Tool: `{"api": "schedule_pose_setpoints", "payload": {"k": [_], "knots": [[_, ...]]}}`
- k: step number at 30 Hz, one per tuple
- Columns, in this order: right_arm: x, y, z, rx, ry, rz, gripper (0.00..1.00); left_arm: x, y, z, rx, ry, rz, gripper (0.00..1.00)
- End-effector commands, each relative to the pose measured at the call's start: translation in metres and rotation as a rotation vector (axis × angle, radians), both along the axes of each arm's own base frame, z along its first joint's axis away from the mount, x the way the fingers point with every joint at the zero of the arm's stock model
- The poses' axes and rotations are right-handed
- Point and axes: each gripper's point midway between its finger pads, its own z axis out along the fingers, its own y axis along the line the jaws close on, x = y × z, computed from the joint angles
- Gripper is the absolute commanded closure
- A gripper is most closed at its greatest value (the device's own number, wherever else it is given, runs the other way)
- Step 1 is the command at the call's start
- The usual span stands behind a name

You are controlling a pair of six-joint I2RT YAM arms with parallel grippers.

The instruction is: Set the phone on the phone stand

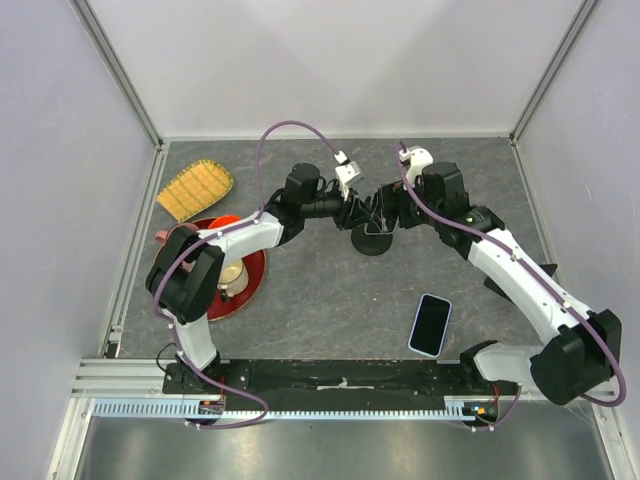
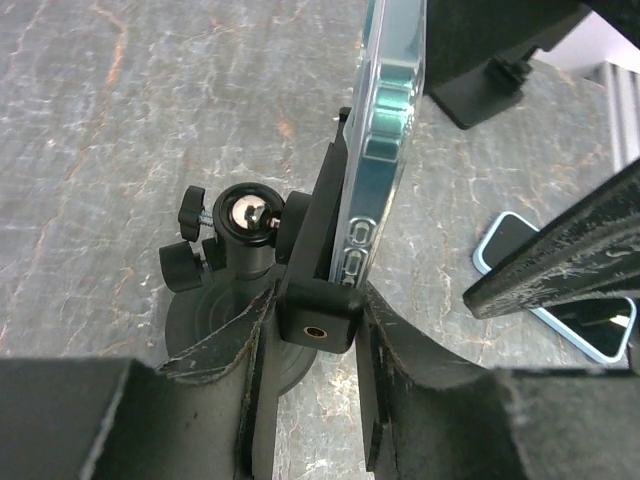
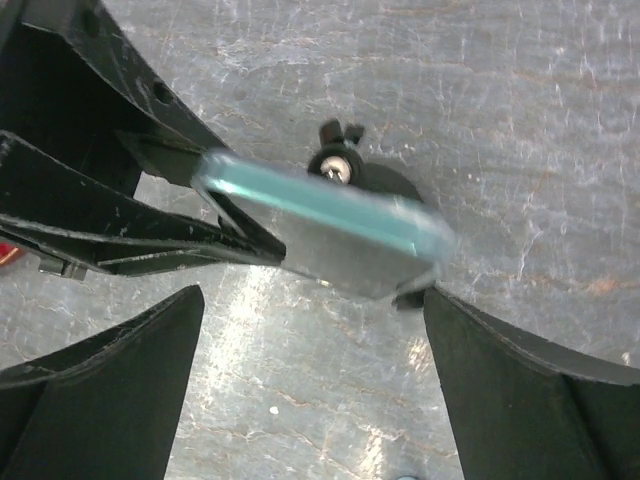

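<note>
A black phone stand [image 1: 373, 241] stands mid-table. In the left wrist view its ball head [image 2: 245, 222] carries a clamp [image 2: 318, 322] with a teal phone in a clear case [image 2: 390, 120] standing on edge in it. My left gripper [image 2: 315, 345] is shut on the clamp's lower block, one finger on each side. My right gripper [image 3: 314, 295] is open wide just in front of the same phone [image 3: 320, 205], which looks blurred; its right finger is at the phone's corner. A second phone with a light blue case [image 1: 430, 325] lies flat on the table near the right arm and also shows in the left wrist view [image 2: 555, 300].
A red plate [image 1: 252, 285] holding a small cup [image 1: 232, 274] sits at the left by the left arm. A yellow woven mat [image 1: 195, 190] lies at the back left. Metal frame posts and walls bound the table.
</note>
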Motion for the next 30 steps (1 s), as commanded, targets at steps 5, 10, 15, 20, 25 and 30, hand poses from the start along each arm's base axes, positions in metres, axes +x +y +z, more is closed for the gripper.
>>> {"api": "schedule_pose_setpoints", "payload": {"k": [5,10,15,20,25,30], "knots": [[-0.005,-0.003,0.031,0.270,-0.106,-0.169,0.02,0.009,0.015,0.004,0.022,0.003,0.165,0.89],[-0.008,-0.002,0.029,0.293,-0.048,-0.196,0.02,0.002,0.020,0.030,-0.050,0.030,0.200,0.32],[-0.007,-0.013,0.029,0.263,0.000,-0.284,0.02,-0.012,0.032,0.045,-0.073,0.077,0.217,0.13],[-0.009,-0.023,0.041,0.219,-0.051,-0.283,0.02,-0.022,0.052,0.070,-0.089,0.133,0.303,0.12],[-0.004,-0.025,0.050,0.180,-0.093,-0.288,0.02,-0.045,0.075,0.087,-0.079,0.196,0.363,0.13],[0.004,-0.019,0.055,0.112,-0.140,-0.344,0.02,-0.078,0.108,0.099,-0.126,0.174,0.425,0.14]]}}
